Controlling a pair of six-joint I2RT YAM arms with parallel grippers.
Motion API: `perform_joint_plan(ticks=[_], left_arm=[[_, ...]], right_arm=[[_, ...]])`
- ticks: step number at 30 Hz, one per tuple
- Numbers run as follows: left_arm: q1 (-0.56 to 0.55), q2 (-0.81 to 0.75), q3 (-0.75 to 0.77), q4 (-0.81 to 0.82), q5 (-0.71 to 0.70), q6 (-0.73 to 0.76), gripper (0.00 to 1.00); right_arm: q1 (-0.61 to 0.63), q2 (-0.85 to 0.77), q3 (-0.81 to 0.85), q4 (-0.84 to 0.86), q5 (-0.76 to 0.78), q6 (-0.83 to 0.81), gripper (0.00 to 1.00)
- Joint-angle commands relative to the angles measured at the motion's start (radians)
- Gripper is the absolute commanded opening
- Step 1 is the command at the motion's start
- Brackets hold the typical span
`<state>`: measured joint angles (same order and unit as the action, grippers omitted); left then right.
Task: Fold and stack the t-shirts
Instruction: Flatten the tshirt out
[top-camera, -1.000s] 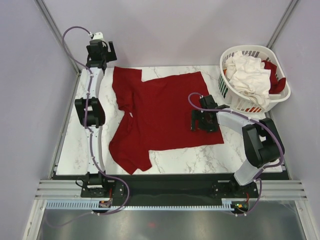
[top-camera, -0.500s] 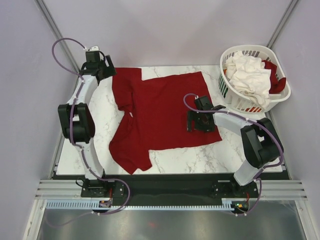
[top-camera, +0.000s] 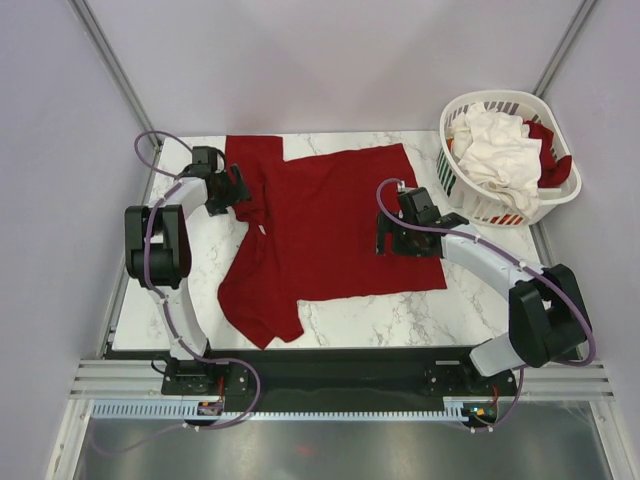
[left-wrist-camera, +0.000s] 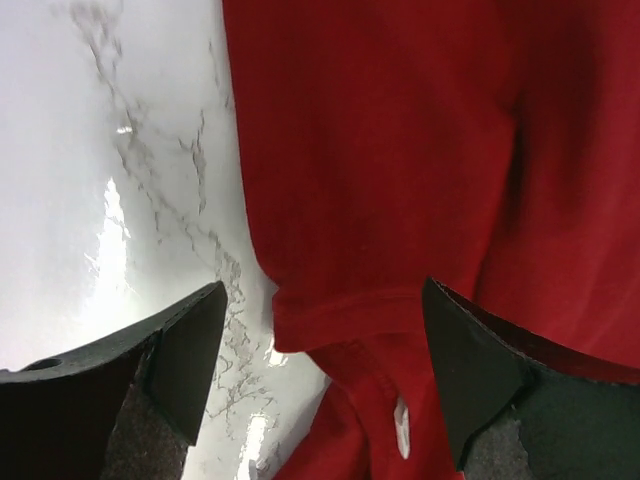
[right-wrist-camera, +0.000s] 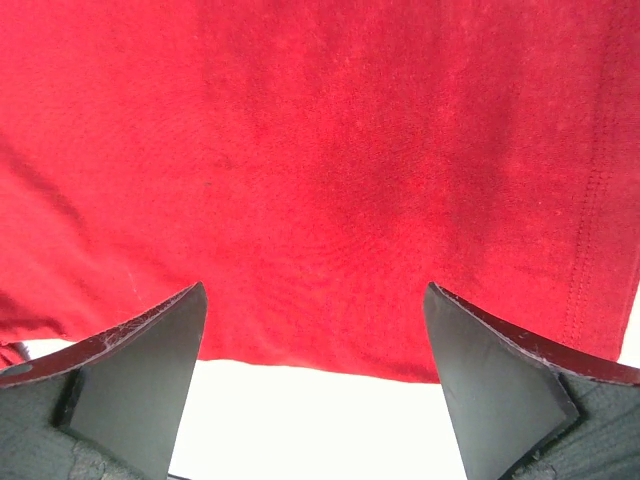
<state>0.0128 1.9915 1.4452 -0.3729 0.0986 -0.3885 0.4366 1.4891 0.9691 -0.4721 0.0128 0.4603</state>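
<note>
A dark red t-shirt (top-camera: 330, 225) lies spread out on the marble table, collar to the left and hem to the right. My left gripper (top-camera: 234, 190) is open and low at the shirt's left edge. In the left wrist view (left-wrist-camera: 325, 370) the collar (left-wrist-camera: 380, 350) with its white tag lies between the fingers (left-wrist-camera: 185, 360). My right gripper (top-camera: 392, 240) is open over the shirt's right part. In the right wrist view (right-wrist-camera: 315, 370) red cloth (right-wrist-camera: 330, 170) and its edge show between the fingers (right-wrist-camera: 140, 370). White t-shirts (top-camera: 497, 145) and a red one (top-camera: 553, 165) are piled in the basket.
The white slotted basket (top-camera: 470, 205) stands at the table's back right corner. Bare marble (top-camera: 150, 290) shows on the left side and along the front edge (top-camera: 400, 320). Frame posts rise at both back corners.
My left arm has swung from the table's back left corner down and right to the shirt's collar. My right gripper has shifted slightly toward the back over the shirt. The shirt lies as before.
</note>
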Motion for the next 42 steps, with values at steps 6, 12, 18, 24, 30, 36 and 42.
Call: perform_joint_plan(ticks=[6,12,18,24,30,36,42], left_arm=[[-0.002,0.046,-0.022,0.002,0.041,-0.044,0.86],[0.001,0.141,0.062,0.009,0.046,-0.075,0.26],[0.052,0.159,0.164,-0.001,0.032,-0.055,0.02],[0.162,0.158,0.343,-0.098,-0.025,-0.026,0.02],[0.187,0.308,0.652,-0.280,-0.069,0.054,0.13],[0.191,0.316,0.703,-0.419,-0.065,0.033,1.00],[0.181,-0.021,0.247,-0.374,-0.166,-0.061,1.00]], right_arm=[[0.007,-0.041,-0.010,-0.014,0.013,0.005,0.98],[0.007,-0.021,-0.018,-0.013,0.026,0.005,0.98],[0.007,-0.007,-0.020,-0.016,0.039,-0.011,0.98],[0.007,0.008,-0.006,-0.022,0.035,-0.026,0.98],[0.007,0.034,0.008,-0.019,0.021,-0.028,0.98],[0.005,0.028,0.002,-0.013,0.024,-0.018,0.98],[0.007,0.019,-0.019,0.018,-0.002,0.006,0.98]])
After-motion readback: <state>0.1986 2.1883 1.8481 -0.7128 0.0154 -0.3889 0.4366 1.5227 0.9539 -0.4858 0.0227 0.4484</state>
